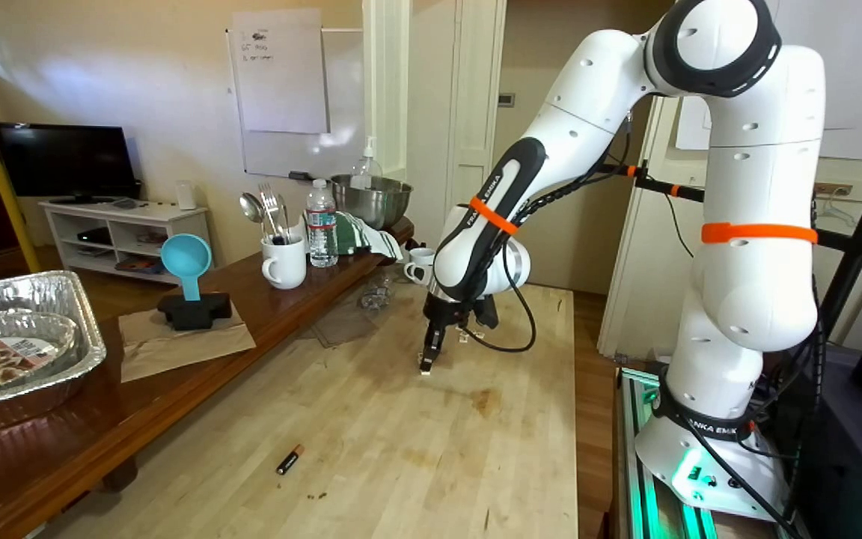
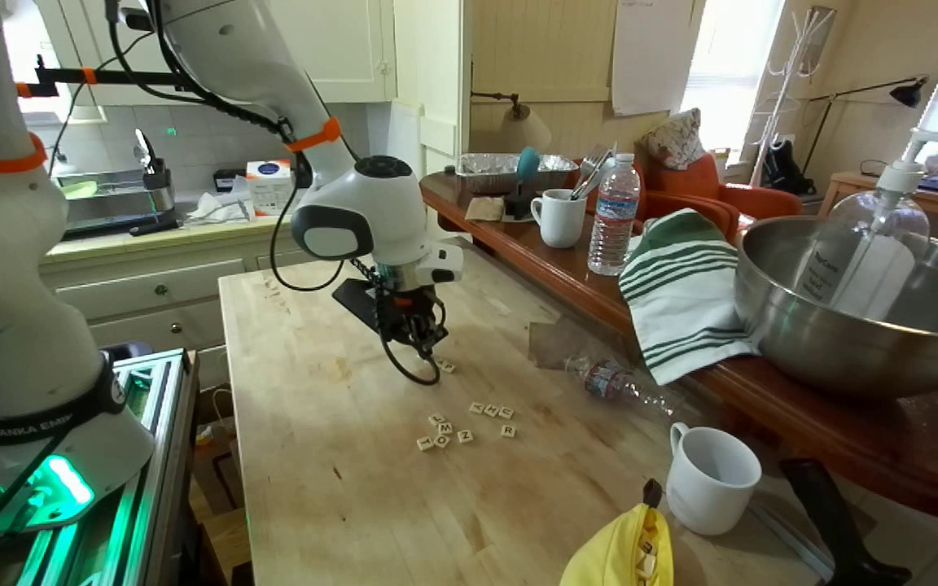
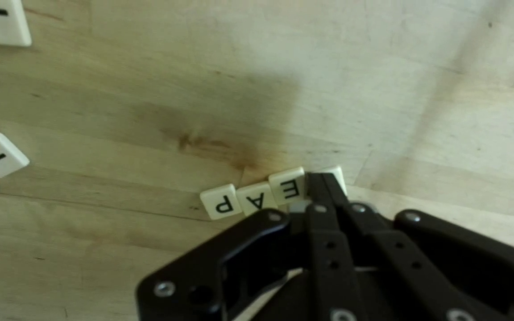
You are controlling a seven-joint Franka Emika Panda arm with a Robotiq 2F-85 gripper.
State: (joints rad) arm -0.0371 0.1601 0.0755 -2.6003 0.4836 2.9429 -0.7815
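Nearest the wrist camera, the black metal gripper (image 3: 329,187) has its jaws pressed fully together, their tips over a partly covered cream square tile (image 3: 340,176); whether they touch it cannot be told. Alongside, on the pale wooden table (image 3: 105,263), three cream letter tiles (image 3: 257,198) form an uneven row, reading E, A and P going away from the gripper. Farther off lie a cream Y tile (image 3: 1,156) and a cream L tile (image 3: 0,24), well apart from the row. In an exterior view, a yellow banana-shaped fabric pouch (image 2: 611,549) lies near an upright white mug (image 2: 709,496), with scattered cream letter tiles (image 2: 466,436) beyond them. A round steel bowl (image 2: 843,346) sits on the dark brown wooden counter (image 2: 884,448), and far behind stands an orange-red upholstered armchair (image 2: 693,183)
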